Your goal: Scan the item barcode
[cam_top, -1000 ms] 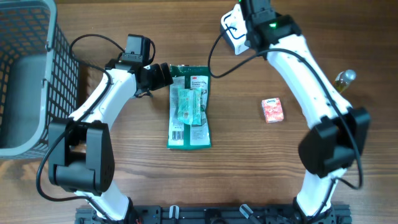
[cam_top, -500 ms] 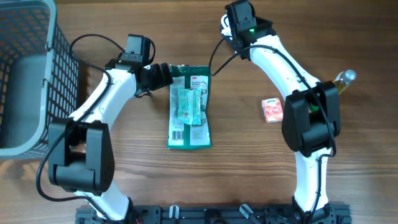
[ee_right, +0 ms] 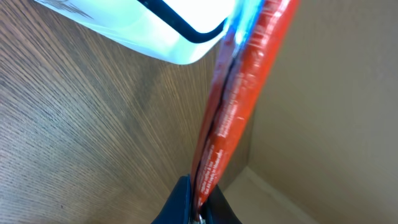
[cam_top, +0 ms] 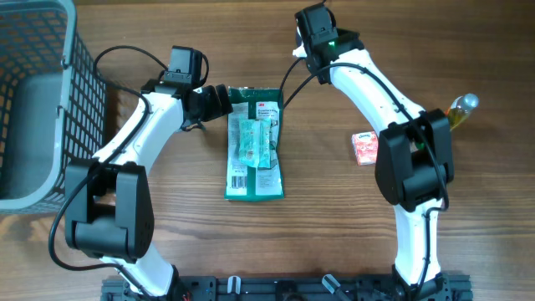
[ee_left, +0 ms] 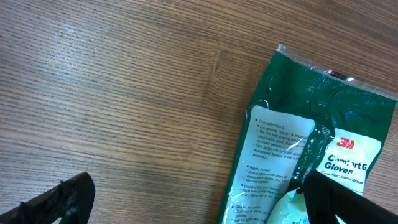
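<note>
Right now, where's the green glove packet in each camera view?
Overhead: green glove packet at the centre, lying lengthwise.
Left wrist: green glove packet at right, cut off by the lower edge.
Right wrist: not in it.
Shared landmark: the wooden table, in all three.

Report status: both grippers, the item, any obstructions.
Left gripper open at green glove pack. Right gripper shut on red packet, next to white device. Pink box and bottle lie well apart.

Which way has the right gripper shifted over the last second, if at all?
Yes: in the overhead view the right gripper, pinching a red packet, has moved down, nearer the green glove packet, which has stayed put.
</note>
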Motion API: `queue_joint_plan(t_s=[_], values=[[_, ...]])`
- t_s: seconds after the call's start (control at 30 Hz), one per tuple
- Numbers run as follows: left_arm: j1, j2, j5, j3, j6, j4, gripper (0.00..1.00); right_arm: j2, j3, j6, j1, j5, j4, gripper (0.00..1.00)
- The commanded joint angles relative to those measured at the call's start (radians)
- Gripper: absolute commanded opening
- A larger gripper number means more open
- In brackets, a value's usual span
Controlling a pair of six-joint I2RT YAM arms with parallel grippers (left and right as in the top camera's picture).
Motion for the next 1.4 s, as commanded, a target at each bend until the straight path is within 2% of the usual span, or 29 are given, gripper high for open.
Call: queue_joint_plan(t_s=[0.0, 0.13, 0.3, 0.43, 0.57, 0.67, 0.8, 0.9, 1.07, 1.1, 1.17, 1.23, 1.3, 1.37], values=[[0.000, 0.008, -0.017, 0.003, 0.015, 0.004, 1.00, 0.040, -0.025, -0.018, 0.005, 0.022, -0.002, 0.04], [0.000, 0.008, -0.017, 0.003, 0.015, 0.004, 1.00, 0.028, -0.025, 0.039, 0.012, 0.019, 0.008, 0.04], [0.000, 0.008, -0.017, 0.003, 0.015, 0.004, 1.00, -0.121, -0.024, 0.133, 0.029, -0.004, 0.021, 0.04], [0.000, 0.008, -0.017, 0.003, 0.015, 0.004, 1.00, -0.315, -0.024, 0.357, 0.023, -0.158, -0.063, 0.04], [0.000, 0.008, -0.017, 0.003, 0.015, 0.004, 1.00, -0.472, -0.025, 0.687, -0.020, -0.432, -0.310, 0.04], [0.000, 0.008, -0.017, 0.003, 0.015, 0.004, 1.00, -0.491, -0.026, 0.897, -0.089, -0.619, -0.561, 0.04], [0.000, 0.008, -0.017, 0.003, 0.015, 0.004, 1.00, -0.486, -0.142, 0.980, -0.174, -0.685, -0.690, 0.04], [0.000, 0.008, -0.017, 0.003, 0.015, 0.004, 1.00, -0.485, -0.293, 0.980, -0.217, -0.665, -0.628, 0.04], [0.000, 0.008, -0.017, 0.003, 0.015, 0.004, 1.00, -0.485, -0.563, 0.980, -0.248, -0.556, -0.338, 0.05], [0.000, 0.008, -0.017, 0.003, 0.015, 0.004, 1.00, -0.485, -0.601, 0.980, -0.248, -0.556, -0.291, 0.06], [0.000, 0.008, -0.017, 0.003, 0.015, 0.004, 1.00, -0.485, -0.649, 0.979, -0.248, -0.556, -0.241, 0.17], [0.000, 0.008, -0.017, 0.003, 0.015, 0.004, 1.00, -0.485, -0.684, 0.978, -0.248, -0.556, -0.201, 0.34], [0.000, 0.008, -0.017, 0.003, 0.015, 0.004, 1.00, -0.485, -0.692, 0.984, -0.248, -0.556, -0.173, 0.59], [0.000, 0.008, -0.017, 0.003, 0.015, 0.004, 1.00, -0.486, -0.690, 1.030, -0.248, -0.576, -0.145, 0.60]])
